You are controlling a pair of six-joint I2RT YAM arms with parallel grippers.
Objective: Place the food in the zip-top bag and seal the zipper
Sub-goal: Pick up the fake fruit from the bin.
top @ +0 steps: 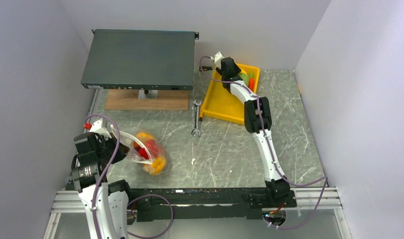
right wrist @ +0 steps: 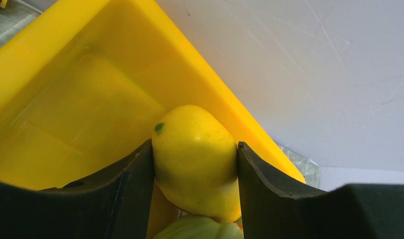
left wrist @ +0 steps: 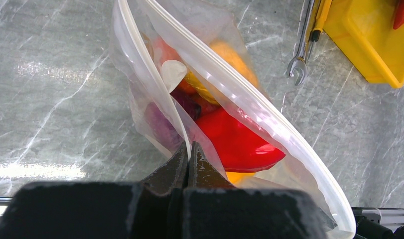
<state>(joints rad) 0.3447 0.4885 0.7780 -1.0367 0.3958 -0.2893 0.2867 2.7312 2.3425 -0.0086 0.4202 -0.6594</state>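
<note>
Between two right fingers (right wrist: 115, 199), one yellow fruit (right wrist: 196, 157)

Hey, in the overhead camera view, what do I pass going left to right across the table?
left gripper → zip-top bag holding food → wrench → yellow tray

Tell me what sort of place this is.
Likely a robot lab test cell: plain white walls boxing in a marble-look tabletop, a rack-mount electronics unit on a wood block, and a wrench lying loose.
</note>
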